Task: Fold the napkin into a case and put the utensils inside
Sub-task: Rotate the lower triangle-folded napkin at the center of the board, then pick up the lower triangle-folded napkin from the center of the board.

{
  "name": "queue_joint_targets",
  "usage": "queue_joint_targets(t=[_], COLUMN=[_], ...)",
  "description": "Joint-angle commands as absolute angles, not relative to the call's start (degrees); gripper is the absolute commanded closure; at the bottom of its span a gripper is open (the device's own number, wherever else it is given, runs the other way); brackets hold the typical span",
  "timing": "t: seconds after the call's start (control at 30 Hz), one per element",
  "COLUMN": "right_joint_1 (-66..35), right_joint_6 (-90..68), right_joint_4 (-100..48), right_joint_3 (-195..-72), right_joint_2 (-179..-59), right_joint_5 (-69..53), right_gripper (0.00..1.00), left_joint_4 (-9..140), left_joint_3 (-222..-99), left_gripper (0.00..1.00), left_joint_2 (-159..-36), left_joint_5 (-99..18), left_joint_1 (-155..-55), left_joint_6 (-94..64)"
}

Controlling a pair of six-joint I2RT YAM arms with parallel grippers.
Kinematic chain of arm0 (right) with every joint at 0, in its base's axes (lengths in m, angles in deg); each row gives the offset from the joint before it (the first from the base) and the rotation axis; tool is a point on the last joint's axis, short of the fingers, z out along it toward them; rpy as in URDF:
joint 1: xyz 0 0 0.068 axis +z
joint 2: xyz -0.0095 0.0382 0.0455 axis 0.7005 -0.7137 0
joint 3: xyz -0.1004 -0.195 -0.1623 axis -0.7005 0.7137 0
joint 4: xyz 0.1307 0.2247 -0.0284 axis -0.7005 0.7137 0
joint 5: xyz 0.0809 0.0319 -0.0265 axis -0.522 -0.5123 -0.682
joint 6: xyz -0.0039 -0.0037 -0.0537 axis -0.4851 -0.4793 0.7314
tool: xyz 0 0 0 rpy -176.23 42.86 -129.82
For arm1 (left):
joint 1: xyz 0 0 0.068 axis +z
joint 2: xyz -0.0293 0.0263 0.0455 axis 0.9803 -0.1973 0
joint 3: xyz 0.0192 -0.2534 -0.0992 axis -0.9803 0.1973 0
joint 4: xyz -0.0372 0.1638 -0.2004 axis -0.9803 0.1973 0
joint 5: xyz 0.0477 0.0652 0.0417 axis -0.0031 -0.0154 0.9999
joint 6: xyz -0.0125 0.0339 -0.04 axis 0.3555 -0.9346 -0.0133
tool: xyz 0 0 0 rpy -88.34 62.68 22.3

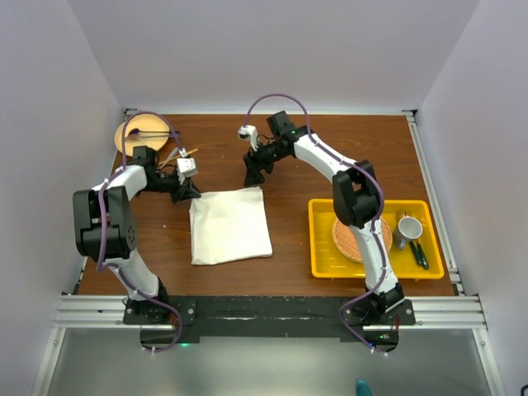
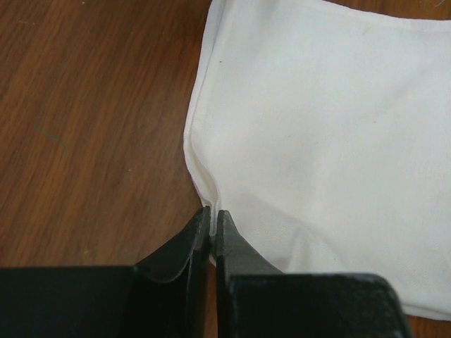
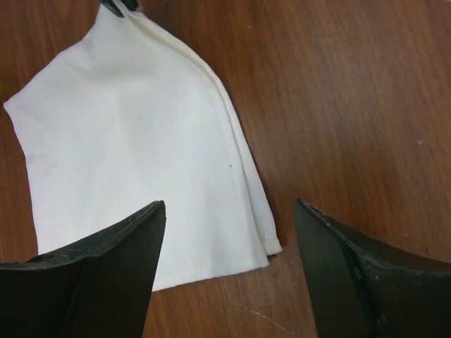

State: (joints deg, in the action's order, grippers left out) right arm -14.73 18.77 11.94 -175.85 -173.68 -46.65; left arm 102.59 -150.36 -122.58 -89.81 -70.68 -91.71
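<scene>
The napkin [image 1: 230, 224] is showing plain cream-white against the brown wood-grained table [image 1: 223, 157]; the tray [image 1: 323, 262] is showing yellow, the woven mat [image 1: 342, 239] orange.

The claw [image 2: 213, 220] enters from the bottom edge, its two dark fingers [image 2: 180, 253] drawn almost together on the near edge of the napkin [image 2: 317, 141], a thin strip of cloth caught between the tips. The napkin fills the right and upper part of the view, lying on the brown wooden surface [image 2: 91, 105]. Its left edge shows stacked layers and bulges slightly outward just above the tips. A faint green mark [image 2: 49, 135] sits on the wood at left.
</scene>
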Motion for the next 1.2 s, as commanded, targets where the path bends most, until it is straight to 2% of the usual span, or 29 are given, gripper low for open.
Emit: queue_joint_targets(t=[0.0,0.03,0.1,0.17,0.23,0.4,0.6,0.83,0.97,1.17], right_joint_1=[-12.0,-9.9,-7.4,-4.4,-2.7,-1.7,-4.6,-8.1,-8.3,-3.8], right_joint_6=[19.6,21.1,24.2,26.0,26.4,30.3,34.2,39.7,39.4,32.7], right_joint_4=[-0.3,-3.1,-6.6,-3.6,-2.1,4.3,9.7,11.7,11.4,3.0], right_joint_3=[-165.4,-157.2,-151.3,-148.2,-145.5,-146.2,-157.5,-173.6,-173.9,-159.5], right_joint_2=[-163.6,-160.3,-154.1,-152.6,-152.2,-157.2,-167.8,-175.9,-171.5,-159.2], right_joint_5=[-46.0,-42.1,-37.9,-36.6,-35.4,-29.3,-19.9,-15.6,-20.6,-28.3], right_gripper=[0.3,0.38,0.48,0.57,0.59,0.62,0.63,0.63,0.62,0.61], left_joint_4=[96.6,95.1,91.6,88.0,83.5,79.0,77.8,72.7,71.7,70.5], left_joint_3=[-150.7,-150.6,-150.2,-149.2,-147.6,-144.9,-142.7,-139.8,-140.0,-139.8], left_gripper=[1.0,1.0,1.0,1.0,1.0,1.0,1.0,1.0,1.0,1.0], left_joint_2=[-121.9,-122.7,-123.6,-124.5,-124.5,-124.0,-122.3,-121.3,-121.7,-121.1], left_joint_5=[-88.7,-88.0,-87.4,-87.5,-86.8,-82.2,-78.7,-73.5,-73.4,-75.4], left_joint_1=[-70.8,-70.7,-70.8,-70.7,-70.7,-70.5,-70.0,-69.6,-69.6,-69.7], left_joint_6=[-84.8,-79.2,-74.1,-67.1,-60.2,-51.9,-45.4,-36.6,-35.0,-33.7])
